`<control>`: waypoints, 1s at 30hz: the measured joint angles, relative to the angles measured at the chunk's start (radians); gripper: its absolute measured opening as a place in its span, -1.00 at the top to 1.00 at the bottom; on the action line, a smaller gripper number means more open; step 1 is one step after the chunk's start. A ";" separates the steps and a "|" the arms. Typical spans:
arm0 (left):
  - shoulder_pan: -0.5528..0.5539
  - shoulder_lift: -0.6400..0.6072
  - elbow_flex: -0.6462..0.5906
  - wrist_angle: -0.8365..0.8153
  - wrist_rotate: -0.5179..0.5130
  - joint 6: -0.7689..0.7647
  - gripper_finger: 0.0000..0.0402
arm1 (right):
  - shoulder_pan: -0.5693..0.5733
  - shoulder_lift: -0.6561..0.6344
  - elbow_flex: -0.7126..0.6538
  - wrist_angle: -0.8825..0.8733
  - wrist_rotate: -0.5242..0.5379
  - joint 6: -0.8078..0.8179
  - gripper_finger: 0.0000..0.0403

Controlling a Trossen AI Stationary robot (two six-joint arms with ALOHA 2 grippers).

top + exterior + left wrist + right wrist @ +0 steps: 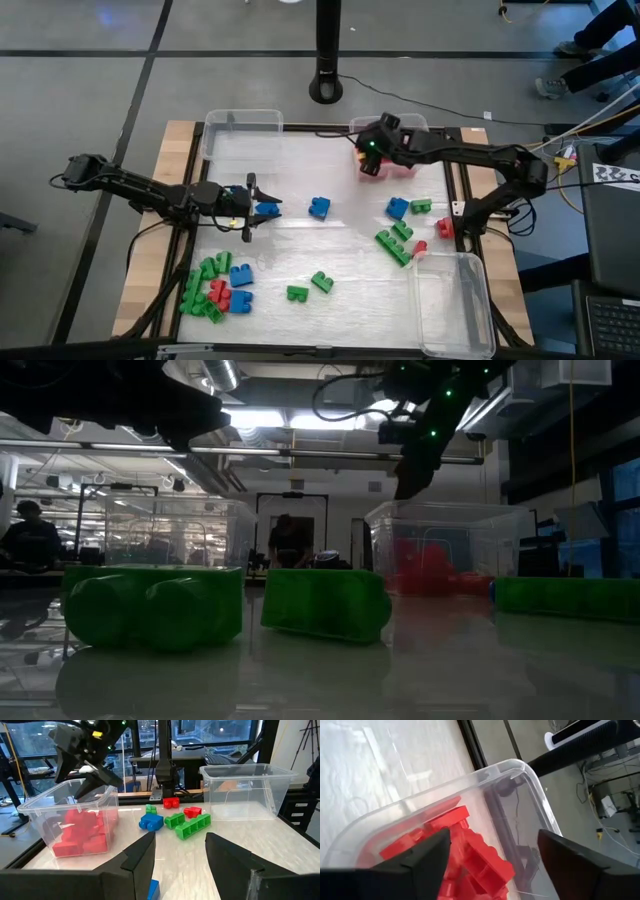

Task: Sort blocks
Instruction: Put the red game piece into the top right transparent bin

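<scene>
Scene: two dark robot arms worked over a pale surface (pixel 300 215) strewn with blocks (pixel 215 287) in red, green and blue.

Right hand: the right hand (pixel 371 150) hovered over the clear bin (pixel 430 128) at the far edge, its fingers spread wide with nothing between them in the right wrist view; red blocks (pixel 465 850) lay heaped directly beneath.

Left hand: the left hand (pixel 250 206) hovered well above the near-left of the surface, fingers parted to a moderate gap; a blue block (pixel 267 209) lay below its tips, not gripped.

Loose blocks: a mixed pile sat at the near-left corner, two green blocks (pixel 309 287) lay near the front centre, another blue block (pixel 319 207) mid-surface, and a cluster of green, blue and red (pixel 403 232) lay right of centre.

Other bins: an empty-looking clear bin (pixel 243 122) stood at the far left, another (pixel 452 305) at the near right.

Progress: red appeared partly sorted; most green and blue remained out, by the look of it.

Handling: the blocks looked light, rigid and smooth-sided, likely to skate on the glossy surface if nudged. The flat long sides, not the studded top, seemed the safest place to pinch; joined pieces might twist or part if taken by one end.
</scene>
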 joint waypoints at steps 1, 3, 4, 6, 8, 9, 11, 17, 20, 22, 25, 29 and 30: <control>0.000 0.000 0.000 -0.001 0.000 0.000 0.18 | 0.010 0.001 0.000 -0.002 0.007 0.002 -0.54; 0.000 0.000 0.000 -0.001 0.000 0.000 0.18 | 0.028 0.001 0.000 -0.011 0.035 0.005 -0.59; 0.000 0.000 0.000 -0.002 0.000 0.000 0.18 | 0.042 -0.001 0.000 -0.013 0.044 0.006 -0.60; 0.000 0.000 0.000 -0.002 0.000 0.000 0.18 | 0.082 -0.005 0.000 -0.025 0.049 0.006 -0.61; 0.000 0.000 0.000 -0.006 0.000 0.000 0.18 | 0.142 -0.006 0.000 -0.019 0.049 0.008 -0.61; 0.000 0.000 0.000 -0.007 0.000 0.000 0.18 | 0.178 -0.006 0.000 -0.017 0.045 0.007 -0.61; 0.000 0.000 0.000 -0.017 0.000 0.000 0.18 | 0.256 0.000 0.000 -0.001 0.033 0.005 -0.61; 0.000 0.000 0.000 -0.022 0.000 0.008 0.18 | 0.474 0.019 -0.067 0.161 0.026 -0.027 -0.61; 0.000 0.000 0.000 -0.019 0.000 0.009 0.18 | 0.545 0.019 -0.162 0.364 -0.046 -0.061 -0.61; 0.000 0.002 0.000 -0.018 0.000 0.010 0.18 | 0.574 0.019 -0.237 0.522 -0.083 -0.087 -0.61; 0.000 0.008 0.001 -0.013 0.000 0.025 0.18 | 0.595 0.032 -0.338 0.781 -0.161 -0.115 -0.61; -0.020 0.057 0.054 -0.039 -0.005 0.011 0.18 | 0.592 0.074 -0.411 0.977 -0.225 -0.131 -0.61; -0.034 0.078 0.078 -0.073 -0.009 0.008 0.18 | 0.592 0.083 -0.416 0.991 -0.228 -0.131 -0.61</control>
